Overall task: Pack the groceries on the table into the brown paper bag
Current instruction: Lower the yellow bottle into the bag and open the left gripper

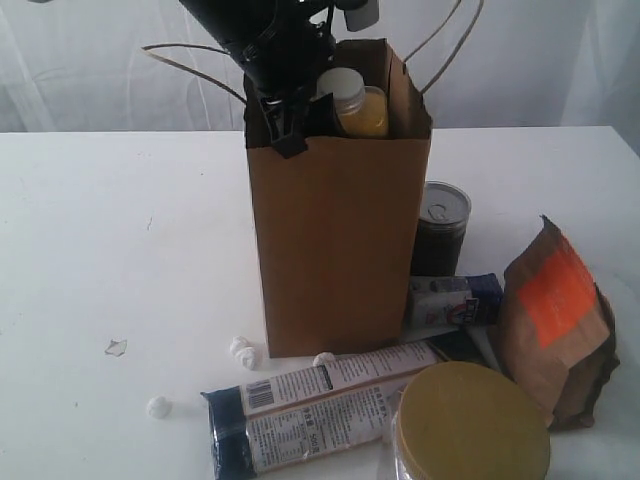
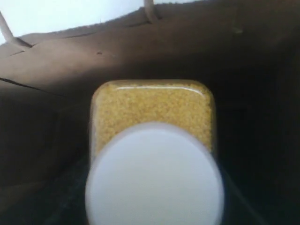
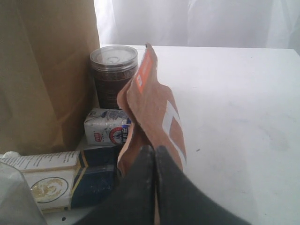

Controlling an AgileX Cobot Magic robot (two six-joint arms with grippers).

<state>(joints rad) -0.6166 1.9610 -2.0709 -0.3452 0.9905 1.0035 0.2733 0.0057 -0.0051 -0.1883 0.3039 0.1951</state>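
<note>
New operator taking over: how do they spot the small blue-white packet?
Find the tall brown paper bag mid-table. At its base, on the exterior view's right, the small blue-white packet lies in front of the dark silver-lidded can. Unlike the long navy-tan packet nearby, it is short and mostly white.

Matt brown paper bag [image 1: 340,250], shiny metal-lidded can [image 1: 442,230], smooth white table [image 1: 100,230].

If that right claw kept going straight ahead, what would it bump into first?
The brown pouch with the orange label, some way ahead of the right claw's closed tips; it isn't touching yet.
</note>
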